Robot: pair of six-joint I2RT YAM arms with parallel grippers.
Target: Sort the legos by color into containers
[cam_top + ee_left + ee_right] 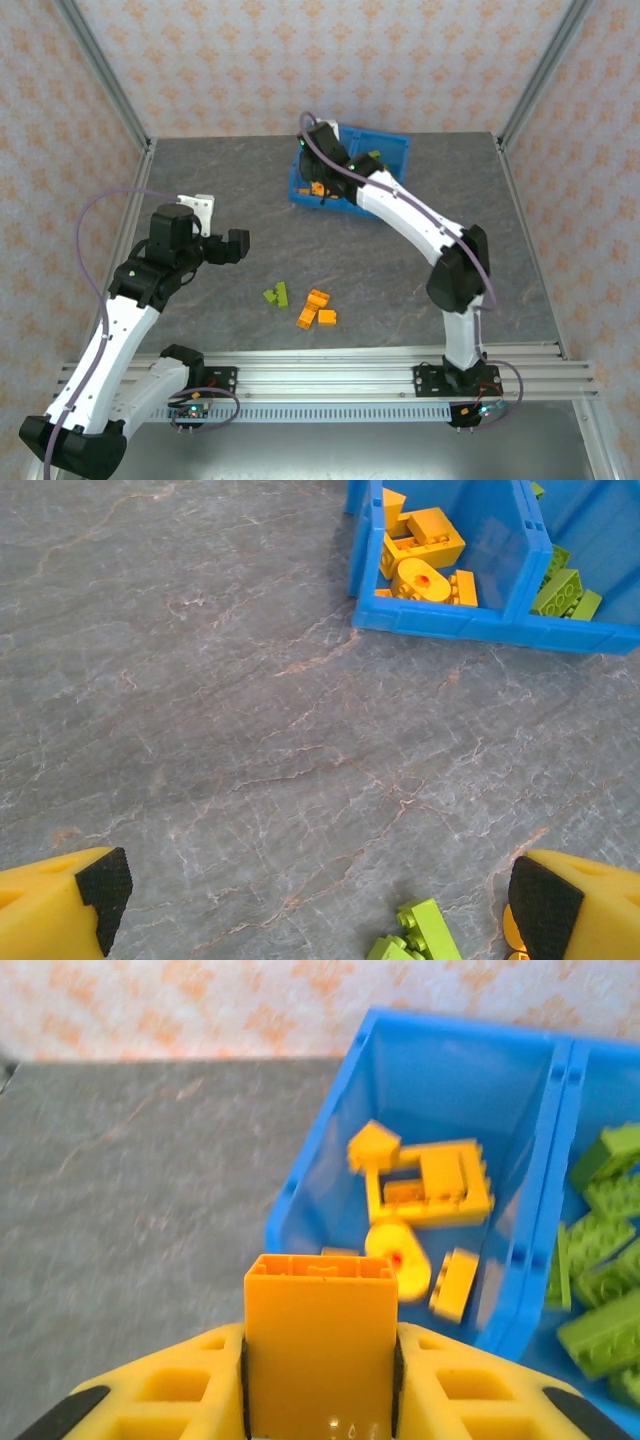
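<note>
Holding an orange brick, the right claw hangs at the orange compartment edge; next, move over and release. Meanwhile the left claw stands wide.

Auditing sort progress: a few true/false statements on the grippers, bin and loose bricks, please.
1. The right gripper is shut on an orange brick. True.
2. The left gripper is shut. False: the left gripper has its jaws wide open, holding nothing.
3. In the bin, orange pieces lie in the left compartment and green pieces in the right. True.
4. Every brick is sorted. False: loose green bricks and loose orange bricks lie on the table.
</note>
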